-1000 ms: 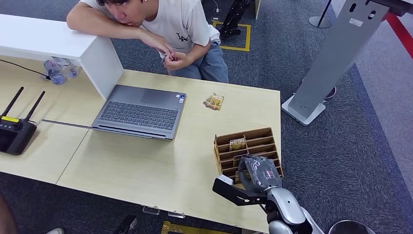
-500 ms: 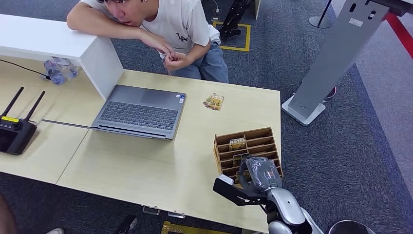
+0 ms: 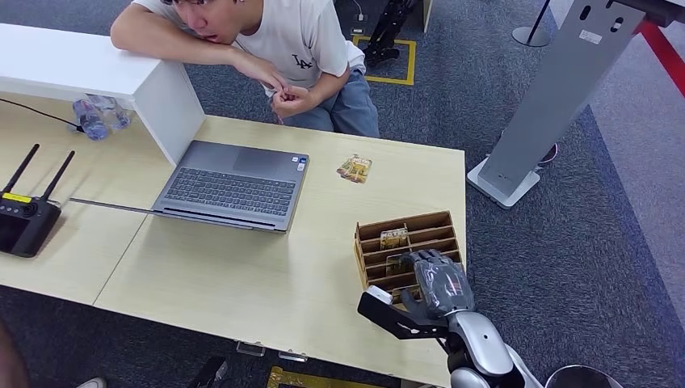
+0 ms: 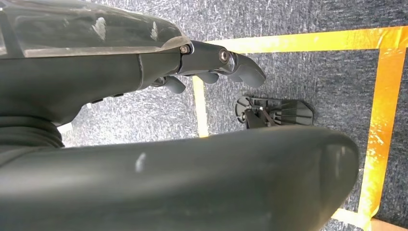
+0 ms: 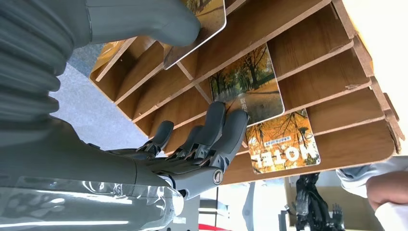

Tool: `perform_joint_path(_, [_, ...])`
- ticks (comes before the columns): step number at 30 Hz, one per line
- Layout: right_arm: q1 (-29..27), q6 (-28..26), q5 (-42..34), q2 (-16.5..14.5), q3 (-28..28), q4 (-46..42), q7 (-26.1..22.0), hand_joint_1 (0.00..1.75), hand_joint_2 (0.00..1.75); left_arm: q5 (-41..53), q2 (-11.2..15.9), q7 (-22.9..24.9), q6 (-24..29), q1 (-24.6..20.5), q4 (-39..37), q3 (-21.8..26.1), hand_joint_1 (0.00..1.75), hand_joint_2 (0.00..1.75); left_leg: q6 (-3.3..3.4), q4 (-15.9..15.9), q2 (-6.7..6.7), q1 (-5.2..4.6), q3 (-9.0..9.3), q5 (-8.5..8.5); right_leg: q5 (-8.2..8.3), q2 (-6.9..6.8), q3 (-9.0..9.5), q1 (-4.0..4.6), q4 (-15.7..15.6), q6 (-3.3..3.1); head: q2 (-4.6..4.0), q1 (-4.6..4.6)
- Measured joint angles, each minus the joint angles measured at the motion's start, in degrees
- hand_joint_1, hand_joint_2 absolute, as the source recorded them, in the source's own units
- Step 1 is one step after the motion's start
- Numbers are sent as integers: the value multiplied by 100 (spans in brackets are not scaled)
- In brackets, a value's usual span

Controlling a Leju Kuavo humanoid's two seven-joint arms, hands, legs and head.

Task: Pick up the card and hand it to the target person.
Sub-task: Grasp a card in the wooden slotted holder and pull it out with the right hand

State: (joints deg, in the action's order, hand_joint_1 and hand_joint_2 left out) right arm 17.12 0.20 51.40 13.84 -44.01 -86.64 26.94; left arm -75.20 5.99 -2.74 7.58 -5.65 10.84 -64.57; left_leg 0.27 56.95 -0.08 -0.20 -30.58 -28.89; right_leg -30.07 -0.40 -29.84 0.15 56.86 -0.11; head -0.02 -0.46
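Note:
A wooden card rack (image 3: 408,222) stands near the right edge of the table (image 3: 242,275). A picture card (image 3: 394,238) lies in one of its far slots. My right hand (image 3: 436,283) hovers over the rack's near slots. In the right wrist view the right hand (image 5: 192,144) holds nothing; its fingers (image 5: 211,125) are spread and reach to the edge of a tree-print card (image 5: 248,91). A card printed MOTEL (image 5: 284,142) lies in the slot beside it, and my thumb overlaps a third card (image 5: 204,19). The person (image 3: 275,40) sits behind the table. My left hand (image 4: 211,62) hangs over the floor, holding nothing.
Another card (image 3: 355,168) lies loose on the table's far side. An open laptop (image 3: 230,184) sits mid-table, with a black remote controller at the left and a white shelf (image 3: 81,65) behind. A grey stand (image 3: 549,105) rises on the carpet to the right.
My right hand has opened wider over the rack, staying almost in place. Nothing else has shifted.

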Motion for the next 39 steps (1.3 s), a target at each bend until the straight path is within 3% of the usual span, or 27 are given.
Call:
perform_joint_path(12, [-102,6,143,95,82,-275,205,66,175,19,0,-56,-13,1,-1,-1,0,0,0,0,0,0,1,0,0,0,0,0,0,0,0,1])
perform_joint_path(21, [-230,321,338,178,114,-738,503,69,175,8,0,-51,-5,1,-1,-2,0,0,0,0,0,0,0,0,0,0,0,0,0,0,0,1])
perform_joint_path(39, [-338,670,283,193,87,-1113,462,77,175,-15,0,-47,3,-1,-1,-2,0,0,0,0,0,0,-1,0,0,0,0,0,0,0,0,1])
